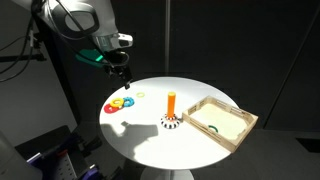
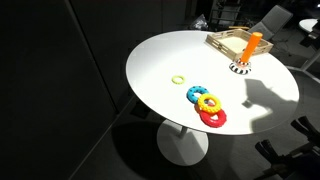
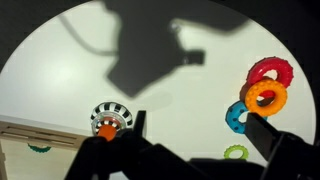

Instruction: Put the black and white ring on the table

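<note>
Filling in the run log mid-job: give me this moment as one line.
step: pre-grasp | jaws: open, empty, above table | black and white ring: at foot of orange peg, not yet grasped

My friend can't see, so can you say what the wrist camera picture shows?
The black and white ring sits around an orange peg on the white table, left of the open, empty hand. Four coloured rings lie to the right.

on a round white table (image 2: 160,55), a black and white ring (image 2: 240,68) sits at the foot of an orange peg (image 2: 254,42), just beside a wooden tray (image 2: 220,44). a blue ring (image 2: 195,93), yellow ring (image 2: 208,102) and red ring (image 2: 214,118) overlap; a green ring (image 2: 178,77) lies apart.
</note>
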